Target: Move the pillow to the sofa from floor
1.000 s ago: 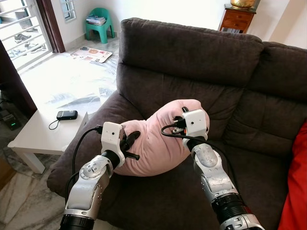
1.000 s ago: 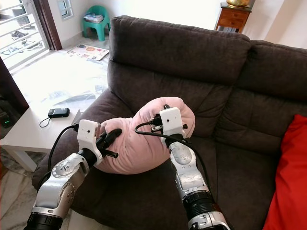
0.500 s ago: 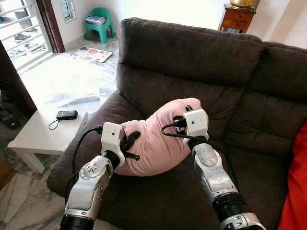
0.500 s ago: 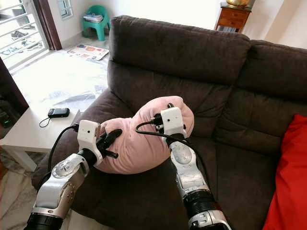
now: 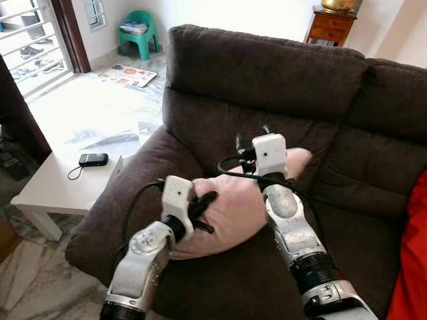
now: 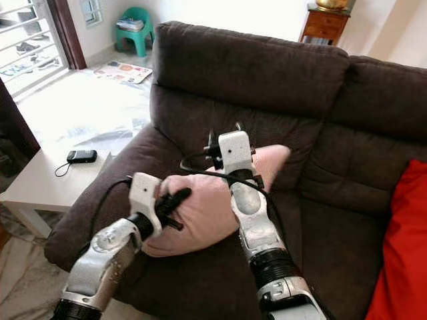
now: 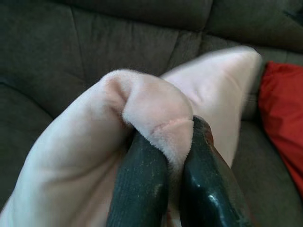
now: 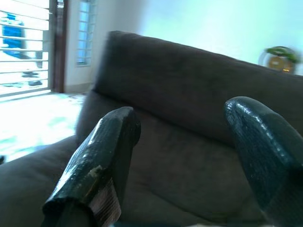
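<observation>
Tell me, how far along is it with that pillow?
Nearly done. The pillow is off the floor and lies on the sofa seat. The left gripper is shut on a fold of it; the right gripper is open, holding nothing. Left: letting go and backing away.

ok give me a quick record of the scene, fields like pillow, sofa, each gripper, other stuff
pillow: pink, lying on the seat
sofa: dark brown
left gripper: shut on a pillow fold
right gripper: open, above the pillow, holding nothing
side table: white, off the sofa's left arm, with a phone on it
red cushion: at the sofa's right end
</observation>
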`<state>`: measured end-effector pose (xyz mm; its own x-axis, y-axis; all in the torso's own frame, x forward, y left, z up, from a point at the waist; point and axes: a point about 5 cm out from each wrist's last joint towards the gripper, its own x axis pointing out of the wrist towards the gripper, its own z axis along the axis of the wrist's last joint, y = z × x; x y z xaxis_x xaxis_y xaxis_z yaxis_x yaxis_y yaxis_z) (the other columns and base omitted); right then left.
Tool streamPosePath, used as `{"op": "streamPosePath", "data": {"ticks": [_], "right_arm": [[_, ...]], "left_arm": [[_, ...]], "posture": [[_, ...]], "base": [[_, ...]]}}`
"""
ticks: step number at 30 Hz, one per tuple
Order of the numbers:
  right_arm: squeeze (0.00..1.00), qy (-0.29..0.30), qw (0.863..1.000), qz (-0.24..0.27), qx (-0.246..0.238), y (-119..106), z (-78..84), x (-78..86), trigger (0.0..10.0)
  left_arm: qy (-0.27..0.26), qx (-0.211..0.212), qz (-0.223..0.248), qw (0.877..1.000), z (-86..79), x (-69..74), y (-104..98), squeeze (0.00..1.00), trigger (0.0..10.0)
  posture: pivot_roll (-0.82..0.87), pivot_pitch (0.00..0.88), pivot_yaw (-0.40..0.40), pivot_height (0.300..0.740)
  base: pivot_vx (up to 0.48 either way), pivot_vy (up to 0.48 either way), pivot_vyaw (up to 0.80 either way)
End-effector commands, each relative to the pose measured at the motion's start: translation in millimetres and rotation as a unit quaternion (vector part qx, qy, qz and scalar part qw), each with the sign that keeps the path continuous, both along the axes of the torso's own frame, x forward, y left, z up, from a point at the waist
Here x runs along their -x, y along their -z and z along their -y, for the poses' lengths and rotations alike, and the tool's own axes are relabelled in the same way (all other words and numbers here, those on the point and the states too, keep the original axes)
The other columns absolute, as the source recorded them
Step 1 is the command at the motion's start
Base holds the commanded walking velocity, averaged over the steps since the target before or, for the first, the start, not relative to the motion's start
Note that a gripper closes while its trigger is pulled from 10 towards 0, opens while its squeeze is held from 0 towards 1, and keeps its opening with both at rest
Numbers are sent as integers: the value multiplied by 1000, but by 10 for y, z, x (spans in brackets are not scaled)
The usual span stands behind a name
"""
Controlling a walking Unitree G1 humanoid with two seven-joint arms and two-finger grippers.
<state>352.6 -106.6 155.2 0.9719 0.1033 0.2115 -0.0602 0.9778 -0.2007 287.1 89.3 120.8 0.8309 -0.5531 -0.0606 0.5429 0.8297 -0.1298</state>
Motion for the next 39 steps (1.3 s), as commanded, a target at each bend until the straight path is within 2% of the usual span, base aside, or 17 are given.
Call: {"op": "streamPosePath", "data": {"ticks": [1, 5, 8, 10, 11, 13, 15, 20, 21, 24, 26, 27, 30, 32, 33, 34, 39], "right_arm": [[0, 22, 1000, 0, 2, -13, 88, -2, 10000], [0, 43, 999, -20, 10, 63, 141, 12, 10000], [0, 76, 993, -79, 35, 226, 240, 24, 10000], [0, 36, 976, -167, 132, 455, 253, 53, 10000], [0, 36, 976, -167, 132, 455, 253, 53, 10000], [0, -43, 949, -199, 240, 566, 204, 123, 10000], [0, -40, 940, -198, 274, 543, 270, 136, 10000], [0, 41, 958, -146, 242, 303, 426, 94, 10000], [0, 79, 970, -110, 202, 185, 496, 82, 10000], [0, 100, 981, -82, 143, 57, 569, 93, 10000], [0, 88, 982, -84, 142, 35, 586, 114, 10000], [0, 67, 974, -105, 188, 101, 590, 138, 10000], [0, 25, 961, -145, 233, 220, 590, 209, 10000], [0, -19, 931, -205, 301, 364, 630, 302, 10000], [0, -19, 931, -205, 301, 364, 630, 302, 10000], [0, -46, 905, -236, 350, 409, 690, 365, 10000], [0, -59, 885, -256, 384, 351, 786, 409, 10000]], "left_arm": [[-3, 6, 41, 999, -8, -26, -160, 0, 10000], [-9, 6, 40, 999, -16, -28, -148, 0, 10000], [-16, 5, 39, 999, -30, -32, -131, 0, 10000], [-25, 0, 37, 999, -41, -43, -115, 0, 10000], [-25, 0, 37, 999, -41, -43, -115, 0, 10000], [-35, -1, 39, 999, -55, -61, -115, 0, 10000], [-39, 0, 41, 998, -61, -71, -119, 0, 10000], [-49, 3, 44, 998, -72, -81, -126, 0, 10000], [-53, 3, 45, 998, -78, -86, -128, 0, 10000], [-58, 3, 48, 997, -85, -96, -127, 0, 10000], [-62, 3, 49, 997, -92, -103, -130, 0, 10000], [-70, 1, 51, 996, -109, -116, -129, 0, 10000], [-85, -3, 54, 995, -140, -140, -129, 0, 10000], [-94, -1, 55, 994, -159, -154, -134, 0, 10000], [-94, -1, 55, 994, -159, -154, -134, 0, 10000], [-98, -1, 55, 994, -170, -159, -132, 0, 10000], [-102, -1, 55, 993, -181, -166, -124, 0, 10000]], "posture": [[57, 0, -90, 740], [57, 0, -92, 740], [54, 0, -91, 740], [53, 0, -93, 740], [53, 0, -93, 740], [47, 0, -93, 740], [46, 0, -95, 740], [44, 0, -99, 740], [45, 0, -99, 740], [41, 0, -99, 740], [39, 0, -98, 740], [36, 0, -99, 740], [34, 0, -99, 740], [35, 0, -100, 740], [35, 0, -100, 740], [34, 0, -100, 740], [31, 0, -100, 740]], "base": [[0, 0, 0], [0, 0, 0], [0, 0, 0], [0, 0, 0], [0, 0, 0], [0, 0, 0], [0, 0, 0], [0, 0, 0], [0, 0, 0], [0, 0, 0], [0, 0, 0], [0, 0, 0], [0, 0, 0], [0, 0, 0], [0, 0, 0], [0, 0, 0], [0, 0, 0]]}}
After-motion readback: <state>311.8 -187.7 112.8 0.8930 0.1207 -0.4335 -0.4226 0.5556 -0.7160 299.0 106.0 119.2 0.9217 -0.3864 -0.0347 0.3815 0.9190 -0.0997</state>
